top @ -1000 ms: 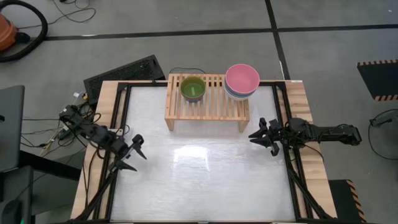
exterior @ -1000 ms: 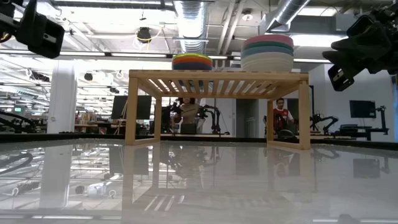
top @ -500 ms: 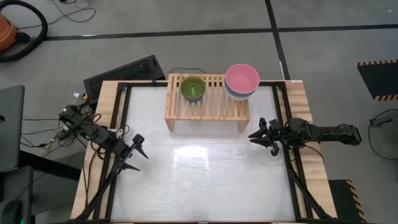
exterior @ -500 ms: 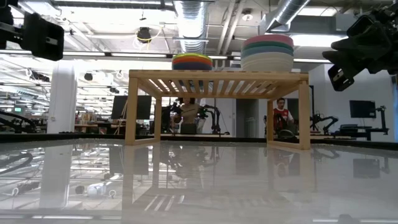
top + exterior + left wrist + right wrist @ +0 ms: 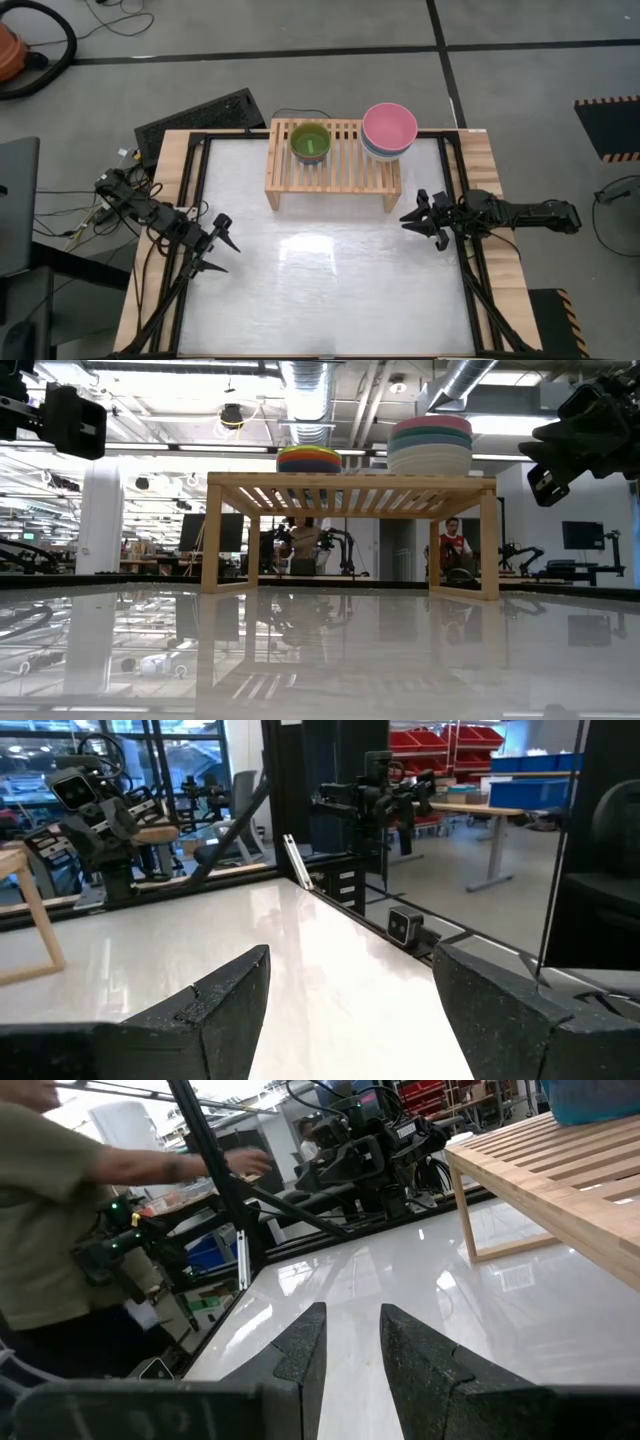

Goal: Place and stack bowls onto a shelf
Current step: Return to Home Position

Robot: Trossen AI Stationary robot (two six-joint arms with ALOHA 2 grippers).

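Observation:
The light-wood shelf [image 5: 331,166] stands by its legs at the table's far edge. Two stacks of bowls sit on its slatted top. The smaller bowls, lime green on top [image 5: 310,143], are toward its left end and show as a low stack [image 5: 308,458] in the low view. The larger bowls, pale pink on top [image 5: 389,129], sit at its right end as a taller stack [image 5: 430,445]. My left gripper [image 5: 216,246] hovers open near the table's left edge, and its wide gap shows in its wrist view [image 5: 350,1010]. My right gripper [image 5: 426,221] hovers mostly shut near the right edge, level with the shelf's front [image 5: 352,1350].
A person [image 5: 50,1230] stands beyond the table's near-left corner, with a hand reaching out. A black keyboard [image 5: 200,115] lies off the far left corner. The white tabletop [image 5: 320,280] in front of the shelf lies between my two grippers.
My left gripper has turned slightly. My right gripper, the shelf and both stacks have stayed where they were.

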